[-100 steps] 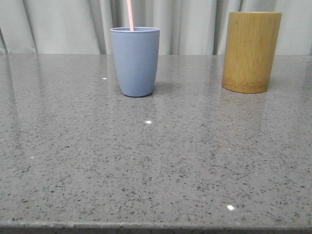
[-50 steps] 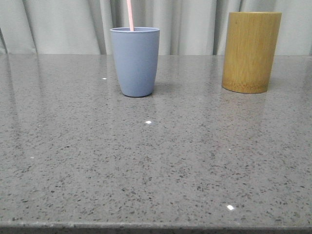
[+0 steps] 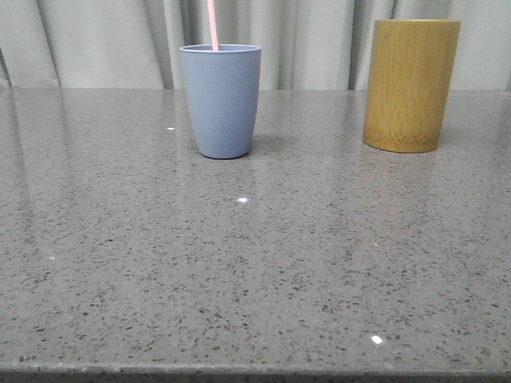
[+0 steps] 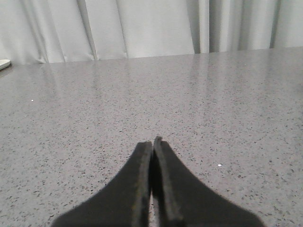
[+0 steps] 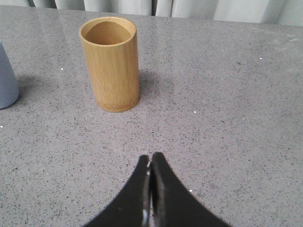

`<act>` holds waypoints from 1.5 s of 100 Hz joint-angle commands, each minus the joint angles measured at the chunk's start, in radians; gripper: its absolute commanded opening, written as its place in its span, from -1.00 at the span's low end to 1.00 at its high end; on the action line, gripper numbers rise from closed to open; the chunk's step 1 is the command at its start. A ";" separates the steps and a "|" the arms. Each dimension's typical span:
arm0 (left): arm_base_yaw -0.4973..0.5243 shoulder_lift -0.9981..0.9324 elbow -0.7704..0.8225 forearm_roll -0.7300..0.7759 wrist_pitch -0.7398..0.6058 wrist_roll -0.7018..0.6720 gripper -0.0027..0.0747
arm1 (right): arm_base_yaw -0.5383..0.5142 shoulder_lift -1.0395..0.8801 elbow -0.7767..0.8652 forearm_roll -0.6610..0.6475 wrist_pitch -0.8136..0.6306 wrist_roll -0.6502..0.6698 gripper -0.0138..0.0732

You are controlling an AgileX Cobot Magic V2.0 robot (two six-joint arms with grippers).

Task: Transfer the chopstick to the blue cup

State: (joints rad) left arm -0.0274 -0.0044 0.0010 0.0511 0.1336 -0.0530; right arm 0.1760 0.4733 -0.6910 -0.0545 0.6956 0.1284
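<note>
The right gripper (image 5: 150, 163) sits at six o'clock, its two dark fingers pressed together with nothing between them. A bamboo cylinder (image 5: 111, 66) stands upright toward eleven o'clock on the speckled grey table (image 5: 227, 104), its open mouth showing an empty interior. At nine o'clock, only the edge of the blue cup (image 5: 6, 80) shows, well apart from the cylinder. Pale curtains (image 5: 189, 8) run along twelve o'clock.
</note>
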 commanded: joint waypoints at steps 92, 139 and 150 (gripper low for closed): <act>0.003 -0.033 0.010 0.000 -0.091 -0.008 -0.98 | -0.023 -0.240 0.252 -0.045 -0.496 -0.011 -0.84; 0.003 -0.033 0.010 0.000 -0.092 -0.008 -0.98 | -0.082 -0.505 0.549 -0.043 -0.576 -0.011 -0.84; 0.003 -0.033 0.010 0.000 -0.092 -0.008 -0.98 | -0.082 -0.505 0.586 -0.043 -0.583 -0.011 -0.84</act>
State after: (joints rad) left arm -0.0274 -0.0044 0.0010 0.0511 0.1289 -0.0530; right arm 0.0988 -0.0106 -0.1063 -0.0865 0.2110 0.1262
